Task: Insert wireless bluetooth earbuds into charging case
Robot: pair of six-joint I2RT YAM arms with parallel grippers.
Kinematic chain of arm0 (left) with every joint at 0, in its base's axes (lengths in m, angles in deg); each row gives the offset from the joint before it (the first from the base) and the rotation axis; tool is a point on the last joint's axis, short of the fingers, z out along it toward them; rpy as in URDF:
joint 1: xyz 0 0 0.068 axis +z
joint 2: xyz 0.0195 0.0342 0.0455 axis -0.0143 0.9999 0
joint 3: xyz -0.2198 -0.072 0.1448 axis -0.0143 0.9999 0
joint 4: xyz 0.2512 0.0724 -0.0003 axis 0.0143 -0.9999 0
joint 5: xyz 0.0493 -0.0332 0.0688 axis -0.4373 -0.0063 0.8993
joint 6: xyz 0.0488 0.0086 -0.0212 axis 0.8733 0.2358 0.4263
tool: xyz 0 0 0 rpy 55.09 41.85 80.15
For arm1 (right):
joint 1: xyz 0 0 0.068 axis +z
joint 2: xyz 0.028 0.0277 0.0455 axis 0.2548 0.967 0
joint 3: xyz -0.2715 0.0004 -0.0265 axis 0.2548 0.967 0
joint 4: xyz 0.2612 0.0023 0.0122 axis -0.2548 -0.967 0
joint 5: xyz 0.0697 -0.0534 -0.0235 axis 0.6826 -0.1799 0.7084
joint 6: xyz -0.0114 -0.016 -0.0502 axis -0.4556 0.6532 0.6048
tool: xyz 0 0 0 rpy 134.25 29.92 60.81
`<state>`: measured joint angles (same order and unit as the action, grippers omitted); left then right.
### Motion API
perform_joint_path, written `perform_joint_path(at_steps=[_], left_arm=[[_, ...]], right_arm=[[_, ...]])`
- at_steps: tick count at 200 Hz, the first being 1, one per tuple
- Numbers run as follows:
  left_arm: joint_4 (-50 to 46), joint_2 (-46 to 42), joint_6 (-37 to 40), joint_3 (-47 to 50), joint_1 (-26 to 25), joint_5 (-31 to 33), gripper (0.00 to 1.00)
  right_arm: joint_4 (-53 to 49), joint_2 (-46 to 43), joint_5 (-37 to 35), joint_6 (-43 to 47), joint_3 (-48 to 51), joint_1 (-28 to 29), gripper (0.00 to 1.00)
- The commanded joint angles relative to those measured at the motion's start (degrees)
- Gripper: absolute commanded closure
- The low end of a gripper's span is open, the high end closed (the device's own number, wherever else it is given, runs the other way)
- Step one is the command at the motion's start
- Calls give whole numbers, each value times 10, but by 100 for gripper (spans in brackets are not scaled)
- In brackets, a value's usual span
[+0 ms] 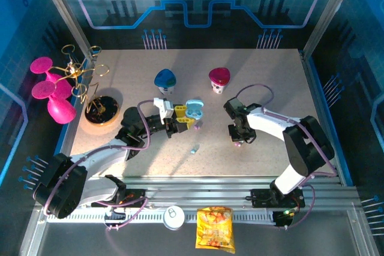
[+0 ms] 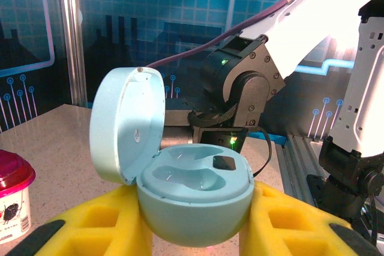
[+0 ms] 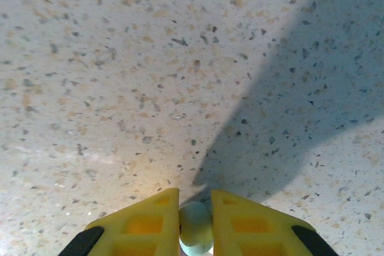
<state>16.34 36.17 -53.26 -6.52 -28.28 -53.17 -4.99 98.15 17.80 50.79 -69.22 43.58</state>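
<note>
A light blue charging case sits between the yellow fingers of my left gripper, which is shut on it. Its lid stands open to the left and both wells look empty. From above, the case and left gripper are near the table's middle. My right gripper points down at the table, part open around a pale blue earbud. Seen from above, the right gripper is right of the case. Another light blue earbud lies loose on the table between the arms.
A blue domed object and a magenta one stand behind the case. A gold wire stand on a dish and a magenta ornament occupy the left. A can and a snack bag lie by the front rail.
</note>
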Motion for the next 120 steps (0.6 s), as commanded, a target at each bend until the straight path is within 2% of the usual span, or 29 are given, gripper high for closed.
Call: perform_joint_path(at_steps=[1, 22, 84, 120], left_arm=[[39, 1, -6, 6, 4, -2, 75], [44, 3, -7, 9, 4, 3, 74], [78, 38, -14, 6, 4, 12, 75], [100, 67, -17, -6, 4, 13, 75]], right_arm=[[9, -37, 20, 10, 2, -2, 88], [40, -71, 63, 11, 17, -10, 88], [144, -210, 277, 10, 62, -48, 88], [196, -273, 374, -12, 61, -50, 88]])
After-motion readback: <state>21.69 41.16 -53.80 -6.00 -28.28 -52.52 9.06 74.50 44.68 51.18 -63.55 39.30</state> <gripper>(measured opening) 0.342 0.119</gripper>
